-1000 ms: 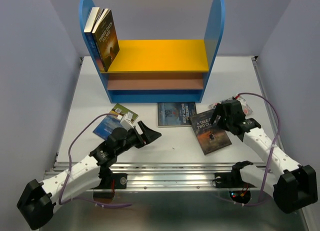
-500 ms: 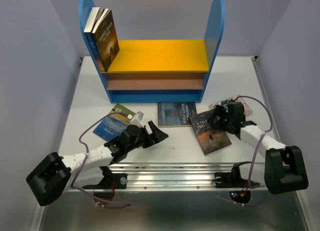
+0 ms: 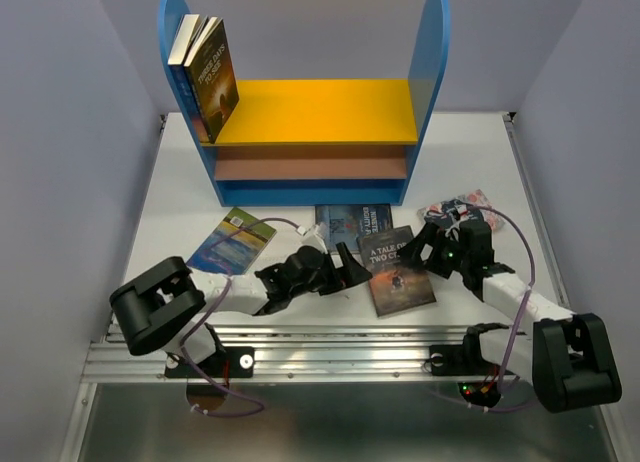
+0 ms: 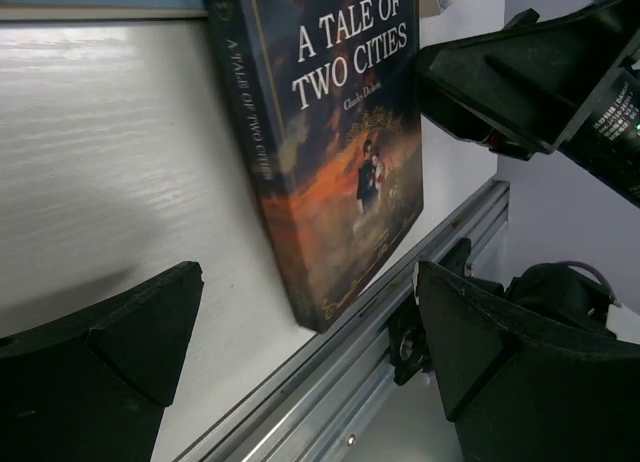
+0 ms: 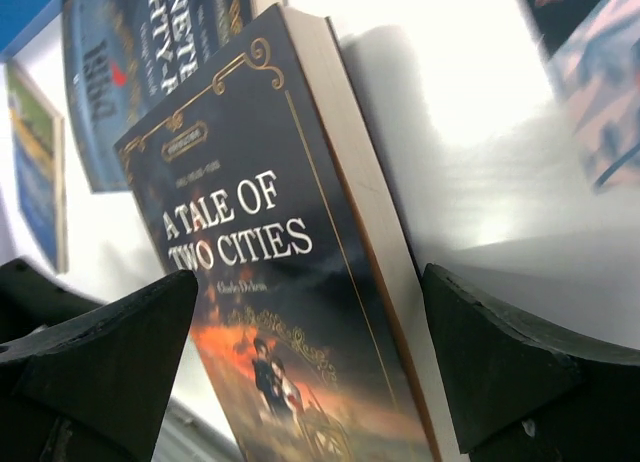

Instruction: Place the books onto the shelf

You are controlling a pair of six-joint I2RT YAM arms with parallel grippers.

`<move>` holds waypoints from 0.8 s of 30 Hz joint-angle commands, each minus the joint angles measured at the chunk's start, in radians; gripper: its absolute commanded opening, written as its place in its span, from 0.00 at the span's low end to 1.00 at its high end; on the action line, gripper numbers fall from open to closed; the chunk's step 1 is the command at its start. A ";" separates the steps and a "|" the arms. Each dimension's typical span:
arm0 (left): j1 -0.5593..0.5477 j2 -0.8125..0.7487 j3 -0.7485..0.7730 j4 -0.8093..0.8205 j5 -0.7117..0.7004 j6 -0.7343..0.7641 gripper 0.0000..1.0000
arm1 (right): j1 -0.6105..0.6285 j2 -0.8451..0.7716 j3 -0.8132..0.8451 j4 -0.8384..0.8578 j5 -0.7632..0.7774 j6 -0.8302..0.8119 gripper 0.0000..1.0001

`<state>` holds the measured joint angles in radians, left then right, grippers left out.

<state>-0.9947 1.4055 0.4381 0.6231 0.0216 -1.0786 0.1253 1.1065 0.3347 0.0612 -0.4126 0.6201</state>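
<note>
Dark book (image 3: 398,272) flat between spread left jaws and right jaws; two books (image 3: 212,77) upright on shelf (image 3: 310,107).

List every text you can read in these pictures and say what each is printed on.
"A TALE OF TWO CITIES": cover and spine of the dark book.
"Charles Dickens": small, under that cover title.
Blue book beside it: title cut off, unreadable whole.
Leaning book on the shelf: title too blurred.

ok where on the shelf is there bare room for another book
Yellow upper board: bare from the two leaning books to the right panel. Brown lower board: bare where visible. Crowded: table front, around A Tale of Two Cities.
</note>
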 commanded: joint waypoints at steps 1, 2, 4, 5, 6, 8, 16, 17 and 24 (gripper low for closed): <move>-0.032 0.108 0.088 0.064 -0.031 -0.021 0.99 | 0.027 -0.082 -0.052 -0.003 -0.092 0.118 1.00; -0.032 0.153 0.097 0.064 -0.026 -0.027 0.99 | 0.027 -0.117 -0.066 -0.006 -0.097 0.124 1.00; -0.027 0.190 0.114 0.066 0.011 -0.024 0.98 | 0.036 -0.141 -0.075 -0.018 -0.100 0.139 1.00; -0.027 0.219 0.137 0.063 0.014 -0.020 0.98 | 0.036 -0.155 -0.083 -0.021 -0.104 0.139 1.00; -0.025 0.233 0.164 0.053 0.021 -0.011 0.96 | 0.036 -0.161 -0.089 -0.020 -0.106 0.145 1.00; -0.025 0.266 0.183 0.032 0.028 -0.004 0.93 | 0.045 -0.162 -0.098 -0.014 -0.121 0.150 0.99; -0.005 0.349 0.234 0.043 0.095 0.005 0.79 | 0.063 -0.113 -0.143 0.061 -0.164 0.162 0.93; -0.005 0.365 0.240 0.050 0.101 0.014 0.74 | 0.063 -0.105 -0.141 0.063 -0.167 0.162 0.92; -0.005 0.342 0.240 0.073 0.113 0.036 0.18 | 0.063 -0.071 -0.128 0.071 -0.147 0.150 0.88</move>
<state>-0.9909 1.7660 0.6659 0.6964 0.1230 -1.0721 0.1638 1.0103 0.2142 0.1383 -0.5129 0.7605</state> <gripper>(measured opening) 0.306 0.880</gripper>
